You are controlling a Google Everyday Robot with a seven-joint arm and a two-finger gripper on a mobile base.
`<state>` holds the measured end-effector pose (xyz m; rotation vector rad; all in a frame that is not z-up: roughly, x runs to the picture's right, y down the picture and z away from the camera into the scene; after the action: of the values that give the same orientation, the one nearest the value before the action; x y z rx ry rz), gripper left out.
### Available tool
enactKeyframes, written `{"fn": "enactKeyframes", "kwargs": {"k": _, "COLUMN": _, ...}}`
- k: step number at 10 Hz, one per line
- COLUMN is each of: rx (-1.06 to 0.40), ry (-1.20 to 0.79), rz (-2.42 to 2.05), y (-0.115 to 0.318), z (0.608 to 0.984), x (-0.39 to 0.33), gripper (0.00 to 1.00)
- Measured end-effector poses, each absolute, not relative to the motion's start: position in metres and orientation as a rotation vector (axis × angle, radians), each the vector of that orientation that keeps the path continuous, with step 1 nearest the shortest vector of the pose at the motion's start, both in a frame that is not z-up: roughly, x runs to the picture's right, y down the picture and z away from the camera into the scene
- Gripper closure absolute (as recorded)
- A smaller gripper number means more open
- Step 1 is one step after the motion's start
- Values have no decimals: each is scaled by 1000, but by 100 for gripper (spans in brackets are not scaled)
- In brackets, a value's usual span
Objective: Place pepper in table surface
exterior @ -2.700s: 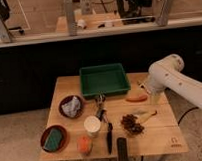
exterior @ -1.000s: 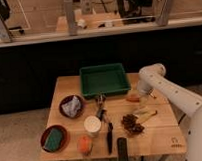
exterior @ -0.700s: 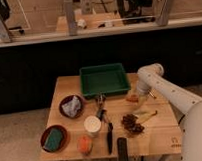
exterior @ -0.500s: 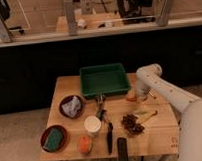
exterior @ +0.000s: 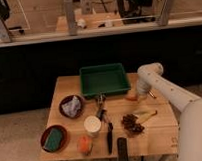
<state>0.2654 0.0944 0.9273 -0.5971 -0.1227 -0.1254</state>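
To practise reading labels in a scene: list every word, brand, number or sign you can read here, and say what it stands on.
The dark mark on the front right corner of the table surface: too blurred to read.
The gripper, low by the pepper at the table's right: no lettering shows.
Nothing else bears readable text.

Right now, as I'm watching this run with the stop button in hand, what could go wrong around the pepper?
The gripper is down at the pepper, right beside the green tray; moving off could clip its rim. The yellowish stick and dark cluster lie just in front, so the pepper might land on them rather than bare table surface.
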Motion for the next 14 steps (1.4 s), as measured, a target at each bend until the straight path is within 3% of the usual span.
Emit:
{"fn": "enactKeyframes", "kwargs": {"k": 5, "rx": -588, "ry": -156, "rz": -111, "y": 69, "z": 881, "x": 276, "gripper": 56}}
{"fn": "enactKeyframes", "kwargs": {"k": 10, "rx": -639, "ry": -186, "rz": -102, "y": 102, "z": 909, "x": 269, "gripper": 56}}
{"fn": "enactKeyframes", "kwargs": {"k": 14, "rx": -634, "ry": -181, "rz": -105, "y": 103, "z": 917, "x": 265, "gripper": 56}}
